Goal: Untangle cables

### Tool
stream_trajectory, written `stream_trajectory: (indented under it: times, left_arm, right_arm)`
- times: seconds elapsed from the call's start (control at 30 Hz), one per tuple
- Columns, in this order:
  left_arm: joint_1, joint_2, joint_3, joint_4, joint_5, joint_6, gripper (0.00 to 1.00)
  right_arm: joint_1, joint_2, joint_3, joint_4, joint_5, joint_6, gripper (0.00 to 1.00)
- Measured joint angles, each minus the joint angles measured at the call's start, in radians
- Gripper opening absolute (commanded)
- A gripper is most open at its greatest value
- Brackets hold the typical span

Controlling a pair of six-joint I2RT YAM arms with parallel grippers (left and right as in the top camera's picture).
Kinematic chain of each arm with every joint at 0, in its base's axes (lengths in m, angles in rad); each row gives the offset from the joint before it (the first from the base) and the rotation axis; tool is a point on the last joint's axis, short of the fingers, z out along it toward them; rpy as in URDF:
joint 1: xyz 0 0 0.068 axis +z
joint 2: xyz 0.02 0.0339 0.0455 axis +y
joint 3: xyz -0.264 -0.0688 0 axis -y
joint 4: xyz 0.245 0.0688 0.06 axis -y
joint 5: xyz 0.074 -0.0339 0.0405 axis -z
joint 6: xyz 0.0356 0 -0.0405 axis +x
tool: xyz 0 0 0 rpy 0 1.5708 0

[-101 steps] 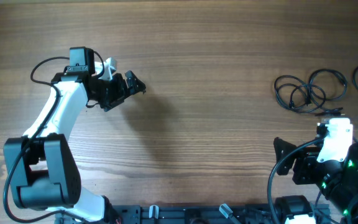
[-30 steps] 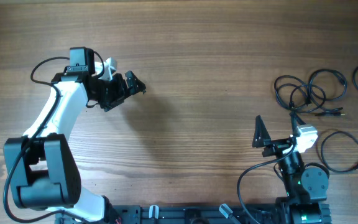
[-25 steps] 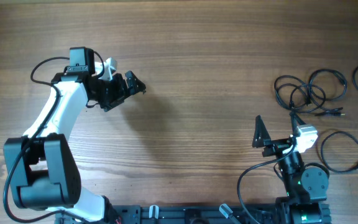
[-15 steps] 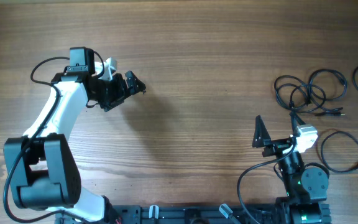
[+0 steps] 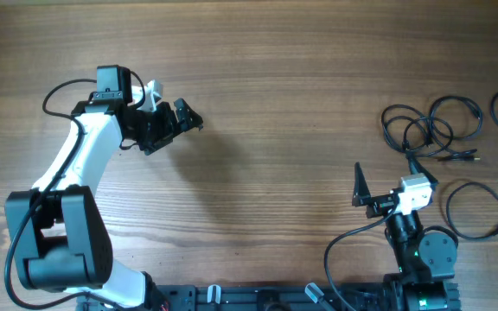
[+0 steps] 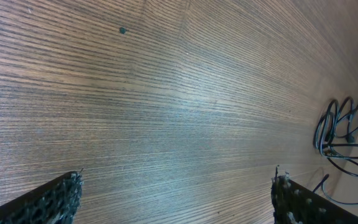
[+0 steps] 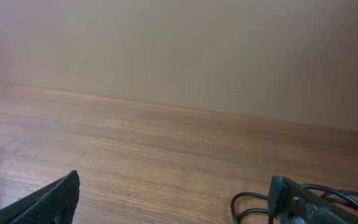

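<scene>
the right gripper (image 5: 386,177), jaws wide and empty, sat just near-left of the cables (image 5: 429,130) tangled at the far right, while the equally wide left gripper (image 5: 169,131) was well apart.

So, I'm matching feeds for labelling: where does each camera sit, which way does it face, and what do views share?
Overhead: above the table, looking straight down; left arm, left claw, right arm, right claw, cables at far right.
Left wrist: on the left arm, angled down across the table towards the cables; its two open fingers at the bottom.
Right wrist: low, facing level across the table to a wall; open fingers at the bottom, cables by one.
Shared: all three show the cables.
</scene>
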Motion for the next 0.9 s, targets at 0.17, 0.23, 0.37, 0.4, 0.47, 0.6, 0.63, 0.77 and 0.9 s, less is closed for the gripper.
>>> stream_trajectory:
  times: [0.17,0.23,0.37,0.4,0.47,0.6,0.63,0.77,0.9]
  left_arm:
    - [0.0,0.0,0.0,0.0,0.0,0.0,1.0]
    - [0.0,0.0,0.0,0.0,0.0,0.0,1.0]
    - [0.0,0.0,0.0,0.0,0.0,0.0,1.0]
    - [0.0,0.0,0.0,0.0,0.0,0.0,1.0]
    - [0.0,0.0,0.0,0.0,0.0,0.0,1.0]
    - [0.0,0.0,0.0,0.0,0.0,0.0,1.0]
    - [0.0,0.0,0.0,0.0,0.0,0.0,1.0]
    - [0.0,0.0,0.0,0.0,0.0,0.0,1.0]
    - [0.0,0.0,0.0,0.0,0.0,0.0,1.0]
  right_arm:
    - [0.0,0.0,0.0,0.0,0.0,-0.004,1.0]
    - [0.0,0.0,0.0,0.0,0.0,-0.004,1.0]
    - [0.0,0.0,0.0,0.0,0.0,-0.004,1.0]
    - [0.0,0.0,0.0,0.0,0.0,-0.005,1.0]
    - [0.0,0.0,0.0,0.0,0.0,-0.008,1.0]
    - [0.0,0.0,0.0,0.0,0.0,-0.011,1.0]
    - [0.0,0.0,0.0,0.0,0.0,-0.011,1.0]
    - [0.0,0.0,0.0,0.0,0.0,-0.011,1.0]
    - [0.0,0.0,0.0,0.0,0.0,-0.011,1.0]
